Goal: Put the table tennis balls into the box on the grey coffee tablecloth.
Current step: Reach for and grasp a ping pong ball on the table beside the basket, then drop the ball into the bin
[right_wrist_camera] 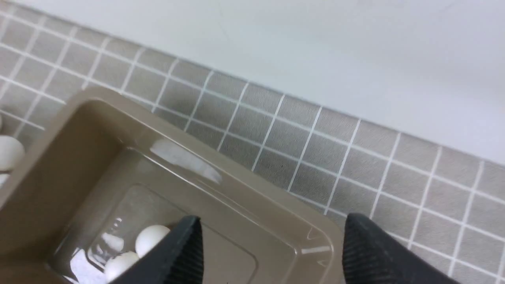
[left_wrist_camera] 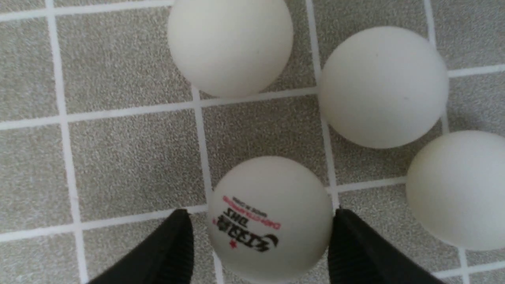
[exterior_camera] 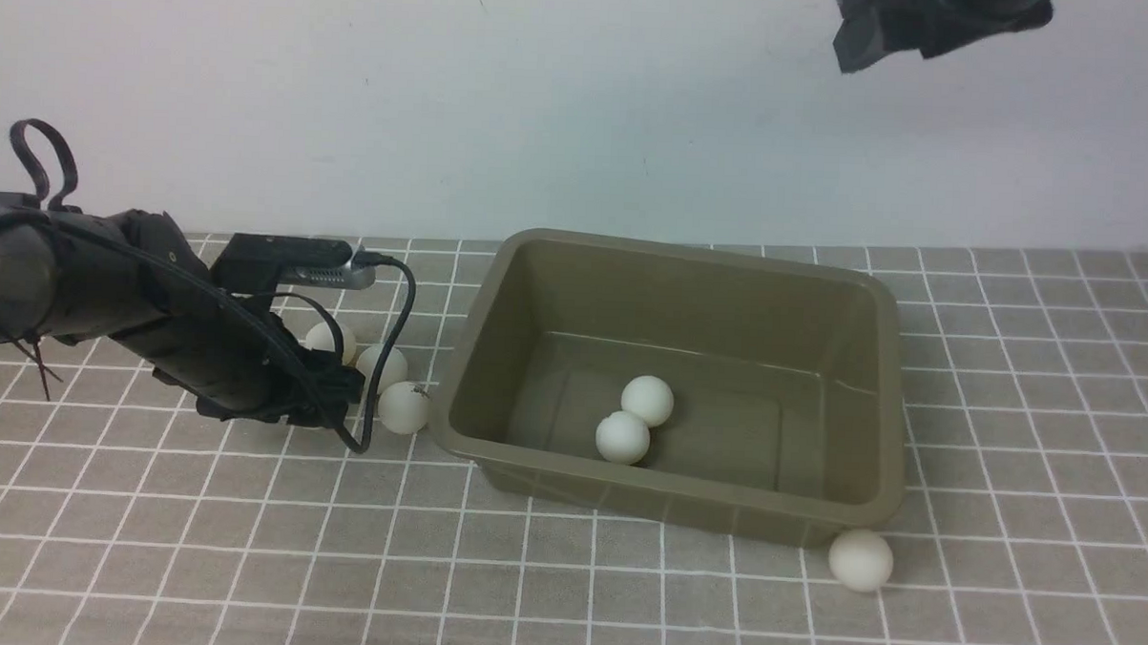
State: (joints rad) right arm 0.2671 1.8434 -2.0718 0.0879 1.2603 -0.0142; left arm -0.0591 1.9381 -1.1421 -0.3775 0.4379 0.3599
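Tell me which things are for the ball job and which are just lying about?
For the job:
- white balls by the box, in it and near its corner
- olive-brown box
- grid tablecloth
- left gripper, around a ball
- right gripper, open above the box

Just lying about:
- nothing I can see; behind is only a pale wall

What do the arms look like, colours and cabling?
Left arm: matte black and dark grey segments, a black cable looping along it, a black strap loop, a light grey slotted piece near the end. Right arm: only a dark, angular end shows. Both pairs of jaws: black, blurred up close.
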